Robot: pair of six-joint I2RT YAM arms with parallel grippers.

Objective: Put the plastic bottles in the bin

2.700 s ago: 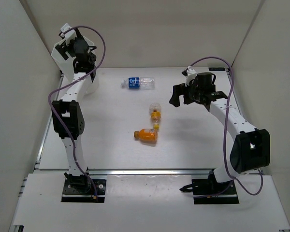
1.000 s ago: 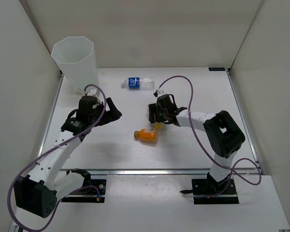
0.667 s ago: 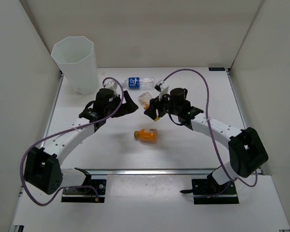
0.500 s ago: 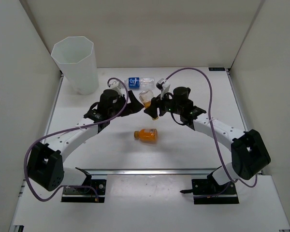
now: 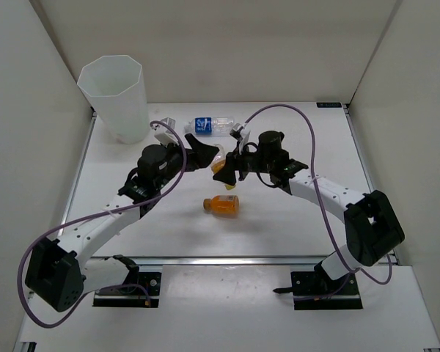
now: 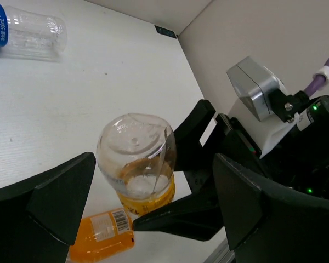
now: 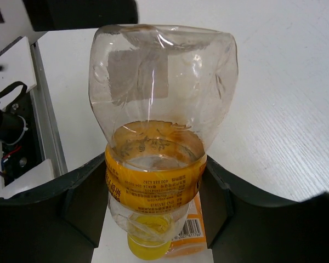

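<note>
yellow-capped clear bottle (image 7: 162,109) sits raised over the tabletop (image 5: 293,220), gripped at its label by the closed right pincer (image 7: 153,203). the left pincer (image 6: 148,208) stands wide open either side of it, not touching. a handover seems in hand: left should close, right let go, then carry to the bin (image 5: 125,110).

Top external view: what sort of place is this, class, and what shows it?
Likely a robotics lab test cell: two arms bolted at the edge of a white table, plain panels walling it in, and only a bin and plastic bottles as props.
</note>
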